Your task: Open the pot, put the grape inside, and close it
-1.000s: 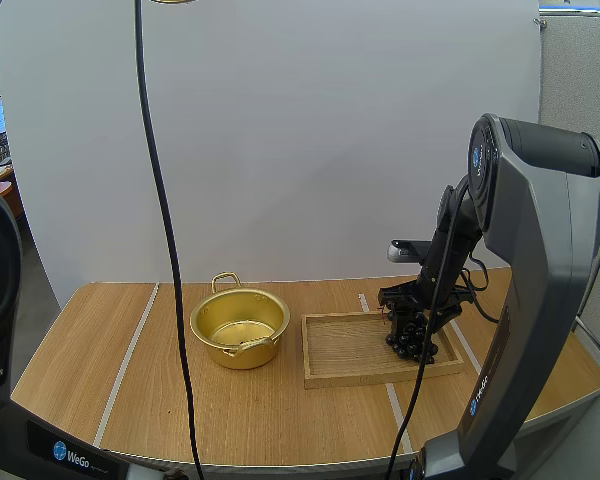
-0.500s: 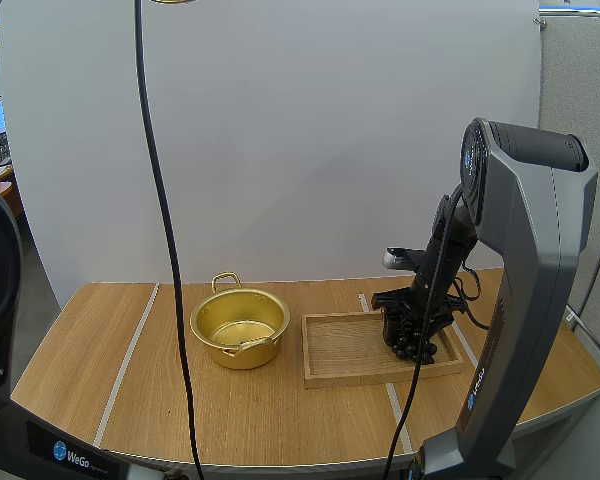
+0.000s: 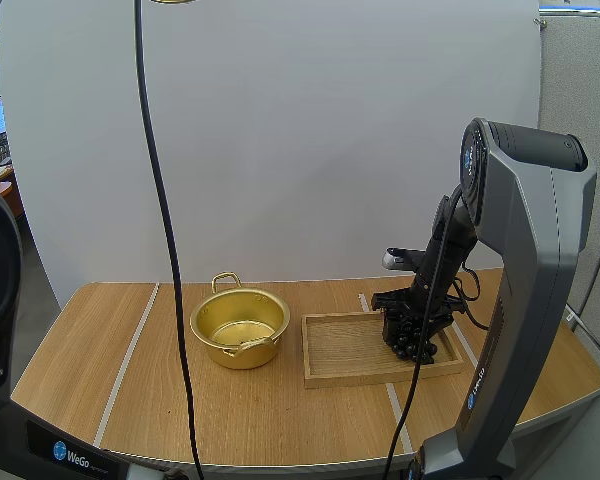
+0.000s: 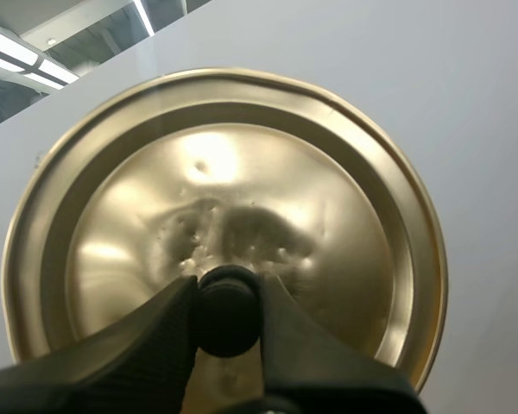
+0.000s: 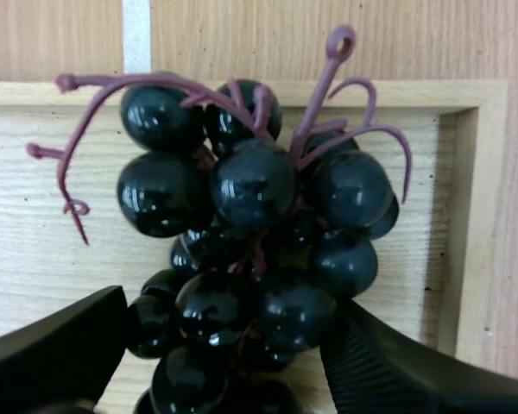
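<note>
The gold pot [image 3: 240,328] stands without its lid on the table, left of the wooden tray [image 3: 350,350]. A bunch of dark grapes [image 3: 412,338] lies at the tray's right end. My right gripper [image 3: 410,318] is down over it. In the right wrist view the grapes [image 5: 250,216], with purple stems, sit between the two fingers of my right gripper [image 5: 229,345], which stand open around the bunch. My left gripper [image 4: 229,302] is shut on the black knob of the gold lid [image 4: 242,181], held up in the air.
A pale tape line [image 3: 130,350] runs across the table left of the pot, and another [image 3: 395,400] runs under the tray. Bare wood lies in front of the pot and the tray. My right arm [image 3: 525,250] rises tall at the table's right edge.
A second ago my right gripper was already down at the grapes; it has moved only a little since. Over the last half second nothing has moved. The pot and tray are unchanged.
</note>
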{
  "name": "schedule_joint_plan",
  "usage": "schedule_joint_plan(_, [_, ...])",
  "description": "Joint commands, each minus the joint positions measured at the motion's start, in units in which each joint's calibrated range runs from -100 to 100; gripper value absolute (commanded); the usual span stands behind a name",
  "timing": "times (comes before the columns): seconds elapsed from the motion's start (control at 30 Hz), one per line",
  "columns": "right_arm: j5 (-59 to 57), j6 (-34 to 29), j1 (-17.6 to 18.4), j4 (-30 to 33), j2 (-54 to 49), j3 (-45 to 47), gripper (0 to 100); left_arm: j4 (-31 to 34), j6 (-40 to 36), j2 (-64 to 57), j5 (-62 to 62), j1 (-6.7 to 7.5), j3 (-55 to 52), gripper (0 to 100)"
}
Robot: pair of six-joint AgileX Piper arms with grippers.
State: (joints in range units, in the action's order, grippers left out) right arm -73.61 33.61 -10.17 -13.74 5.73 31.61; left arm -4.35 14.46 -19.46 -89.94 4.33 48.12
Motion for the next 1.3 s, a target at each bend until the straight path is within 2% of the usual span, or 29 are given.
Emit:
schedule_joint_plan(0.0, [3.86, 0.4, -0.2, 2.87, 0.31, 0.08, 100, 0.3, -0.13, -0.45, 2.66, 0.18, 0.43, 0])
schedule_joint_plan(0.03, [4.28, 0.4, -0.2, 2.87, 0.31, 0.08, 87, 0.3, -0.13, -0.45, 2.66, 0.18, 0.43, 0])
schedule_joint_plan(0.1, [4.28, 0.4, -0.2, 2.87, 0.31, 0.08, 46, 0.3, -0.13, -0.45, 2.66, 0.18, 0.43, 0])
schedule_joint_plan(0.13, [4.28, 0.4, -0.2, 2.87, 0.31, 0.08, 13, 0.3, -0.13, -0.45, 2.66, 0.18, 0.43, 0])
schedule_joint_plan(0.17, [4.28, 0.4, -0.2, 2.87, 0.31, 0.08, 0, 0.3, -0.13, -0.45, 2.66, 0.18, 0.43, 0])
schedule_joint_plan(0.6, [5.01, 0.1, -0.2, 2.84, -3.1, 0.08, 0, 0.3, -0.13, -0.45, 2.66, 0.18, 0.43, 0])
schedule_joint_plan(1.1, [1.96, -0.02, -0.2, 2.84, -28.07, -0.06, 0, 0.3, -0.13, -0.45, 2.66, 0.18, 0.43, 0])
schedule_joint_plan(1.27, [-4.06, 0.34, -0.2, 1.44, -34.97, -3.21, 0, 0.3, -0.13, -0.45, 2.66, 0.18, 0.43, 0])
